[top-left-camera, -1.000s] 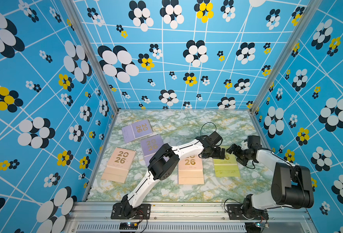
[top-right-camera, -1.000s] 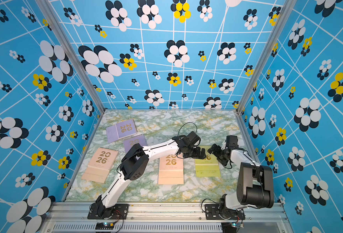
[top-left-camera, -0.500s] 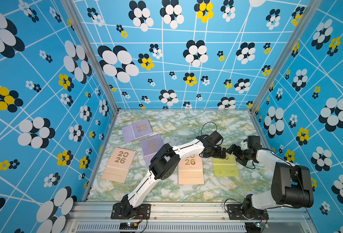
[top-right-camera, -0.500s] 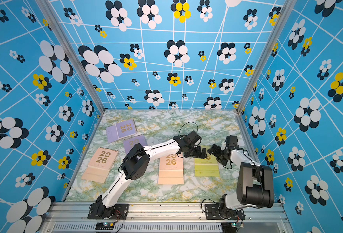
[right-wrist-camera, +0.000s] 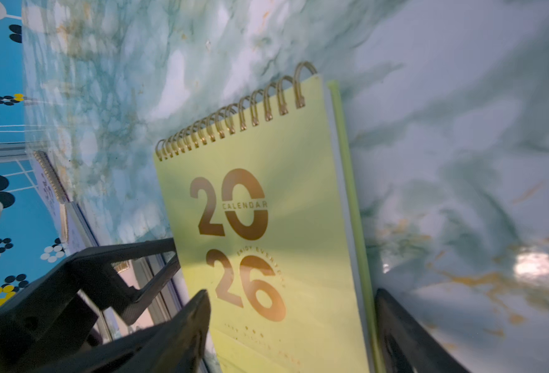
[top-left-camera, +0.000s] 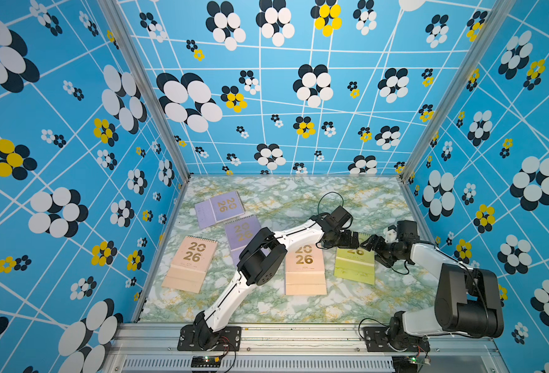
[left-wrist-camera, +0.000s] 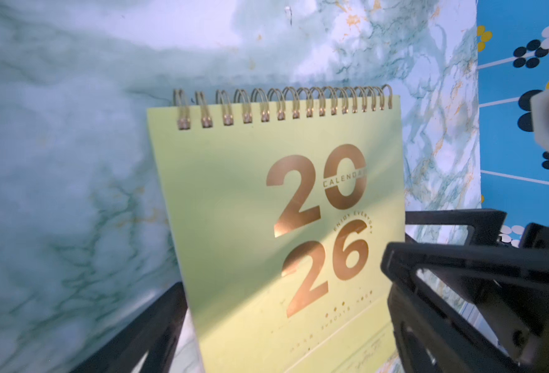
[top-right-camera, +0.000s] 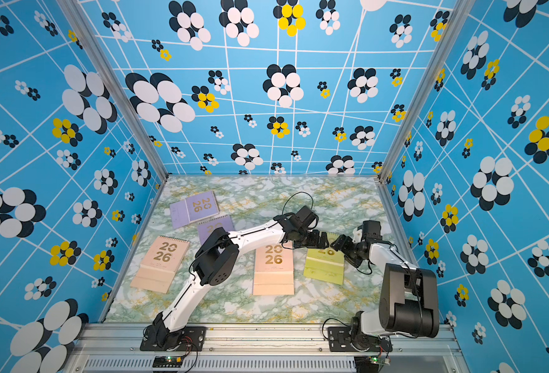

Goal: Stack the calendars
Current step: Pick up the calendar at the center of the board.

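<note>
As left arm and right arm stretch low, their open jaws straddle the yellow-green calendar.

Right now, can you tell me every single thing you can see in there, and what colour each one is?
lavender calendars: two showing, purple, far left of the table; the nearer one is partly hidden by an arm
peach calendars: two, pinkish, one near left, one in the middle
yellow-green calendar: one, right of the middle peach one
table: one, green-and-white marble
walls: blue with white lines and flowers, on three sides
left arm: white and black, reaching across
right arm: white and black
left gripper: black, jaws wide, over the yellow-green calendar's top end
right gripper: black, jaws apart, same spot
</note>
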{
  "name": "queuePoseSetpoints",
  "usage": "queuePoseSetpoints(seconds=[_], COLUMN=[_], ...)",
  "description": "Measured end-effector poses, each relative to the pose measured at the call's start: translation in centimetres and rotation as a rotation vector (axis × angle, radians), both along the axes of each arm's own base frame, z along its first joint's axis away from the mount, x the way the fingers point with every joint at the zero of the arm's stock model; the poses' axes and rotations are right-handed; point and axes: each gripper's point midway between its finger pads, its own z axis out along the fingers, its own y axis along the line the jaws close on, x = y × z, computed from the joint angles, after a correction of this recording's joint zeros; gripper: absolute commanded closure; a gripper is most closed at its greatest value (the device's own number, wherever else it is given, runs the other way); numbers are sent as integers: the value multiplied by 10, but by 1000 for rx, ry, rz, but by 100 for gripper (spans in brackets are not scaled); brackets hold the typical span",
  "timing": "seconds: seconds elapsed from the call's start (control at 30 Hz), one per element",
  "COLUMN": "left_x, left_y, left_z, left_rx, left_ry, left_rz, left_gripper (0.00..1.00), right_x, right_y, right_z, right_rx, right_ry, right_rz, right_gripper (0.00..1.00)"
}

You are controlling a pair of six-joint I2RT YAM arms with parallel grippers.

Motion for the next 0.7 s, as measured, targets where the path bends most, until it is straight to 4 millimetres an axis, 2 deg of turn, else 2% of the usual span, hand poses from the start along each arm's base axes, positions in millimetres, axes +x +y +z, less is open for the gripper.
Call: queuePoseSetpoints(seconds=[0.27,0.37,0.7], left_x=[11,14,6], left_y=[1,1,-7], left_z=[0,2,4], left_rx=[-32,-52,-104], left_ry=[-19,-20,-5], left_rz=[19,24,-10], left_gripper=[3,3,3], right_x=[3,2,9], right_y=[4,7,17], right_z=[17,19,30], right_rx=[21,35,107], right_ry=[-66,-74,-120], right_rz=[7,10,27], right_gripper=[29,36,53])
